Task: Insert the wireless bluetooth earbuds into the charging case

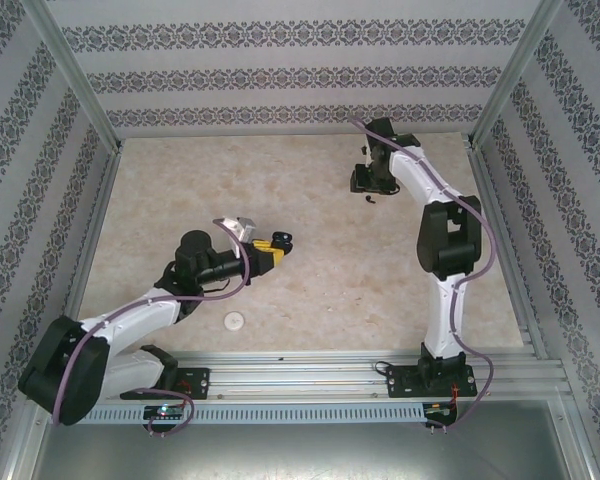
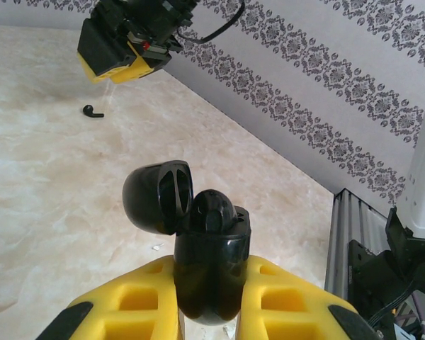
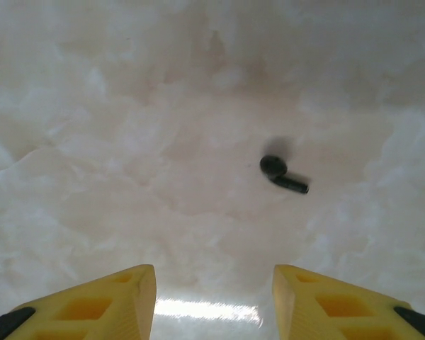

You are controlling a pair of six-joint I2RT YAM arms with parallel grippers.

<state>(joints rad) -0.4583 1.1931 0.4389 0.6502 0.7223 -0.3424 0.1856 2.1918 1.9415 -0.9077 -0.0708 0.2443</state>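
Hovering right gripper (image 3: 212, 283) above black earbud (image 3: 282, 174).

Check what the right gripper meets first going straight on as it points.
The right gripper, jaws open, likely meets the tabletop; the black earbud lies ahead, slightly off its centre line, depth unclear.

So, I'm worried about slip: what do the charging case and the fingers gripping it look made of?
The charging case: glossy black, probably hard plastic; it shows sharp highlights. The left fingers: matte yellow, likely plastic, with recessed pockets; dark tips, material unclear.
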